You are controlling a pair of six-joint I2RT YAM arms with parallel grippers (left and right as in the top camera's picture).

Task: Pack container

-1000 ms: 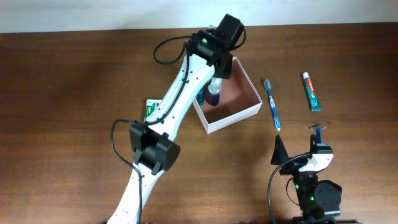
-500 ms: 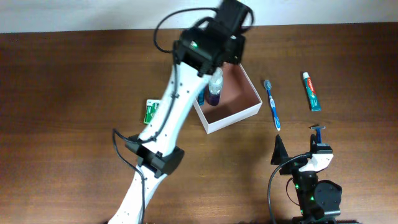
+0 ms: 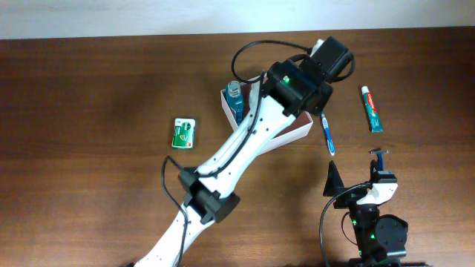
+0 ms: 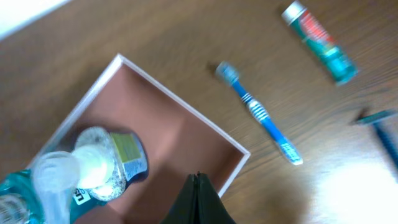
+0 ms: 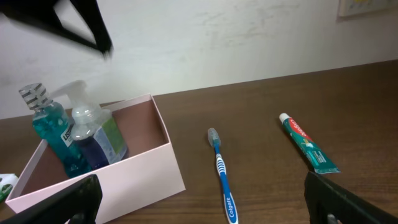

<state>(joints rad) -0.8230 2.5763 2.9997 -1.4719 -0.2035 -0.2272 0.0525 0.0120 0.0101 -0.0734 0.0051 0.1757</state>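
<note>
The container (image 4: 186,106), white outside and reddish-brown inside, holds a teal bottle (image 4: 15,199) and a clear pump bottle (image 4: 102,165) in its left part. My left gripper (image 4: 198,178) hangs shut and holding nothing above the container's right side, close to the wall. From overhead my left arm (image 3: 245,141) covers most of the container (image 3: 228,107); the teal bottle (image 3: 235,93) shows beside it. My right gripper (image 5: 202,182) stands wide open and low at the front right, apart from everything.
A blue toothbrush (image 3: 326,130) lies just right of the container, a toothpaste tube (image 3: 372,108) further right, and a blue razor (image 3: 380,155) near my right gripper (image 3: 358,182). A green packet (image 3: 183,133) lies left of the container.
My left arm has swung right, away from the bottles, and now reaches over the container's right side. The teal bottle is uncovered. My right arm has stayed still.
</note>
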